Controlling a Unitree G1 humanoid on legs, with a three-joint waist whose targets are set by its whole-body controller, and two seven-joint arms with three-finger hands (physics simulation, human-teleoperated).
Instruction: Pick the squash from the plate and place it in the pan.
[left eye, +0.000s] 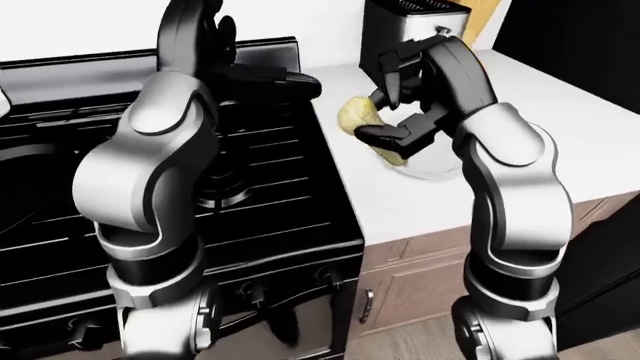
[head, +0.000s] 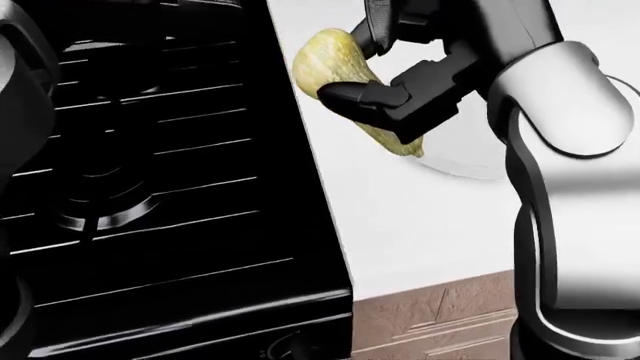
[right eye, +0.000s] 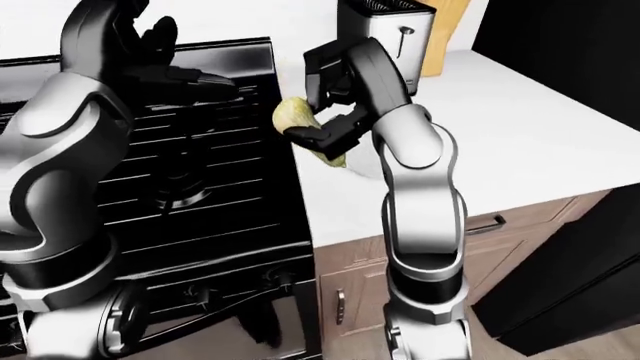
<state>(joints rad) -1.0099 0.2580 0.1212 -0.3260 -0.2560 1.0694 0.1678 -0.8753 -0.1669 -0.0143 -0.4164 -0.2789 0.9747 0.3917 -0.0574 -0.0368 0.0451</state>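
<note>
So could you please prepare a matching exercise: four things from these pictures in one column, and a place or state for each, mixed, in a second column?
1. squash
2. right robot hand
3. left robot hand
4. toaster

a. raised over the black stove, holding nothing
b. yellow, held above the counter
c. closed around the squash
d. upright near the wall

Pairs: 1-b, 2-c, 3-a, 4-d

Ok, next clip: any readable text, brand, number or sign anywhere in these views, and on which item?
None can be read.
Stove knobs: no legible markings.
Toaster: plain metal, no brand visible.
Squash in the right hand, plate, cabinet front: no lettering.
</note>
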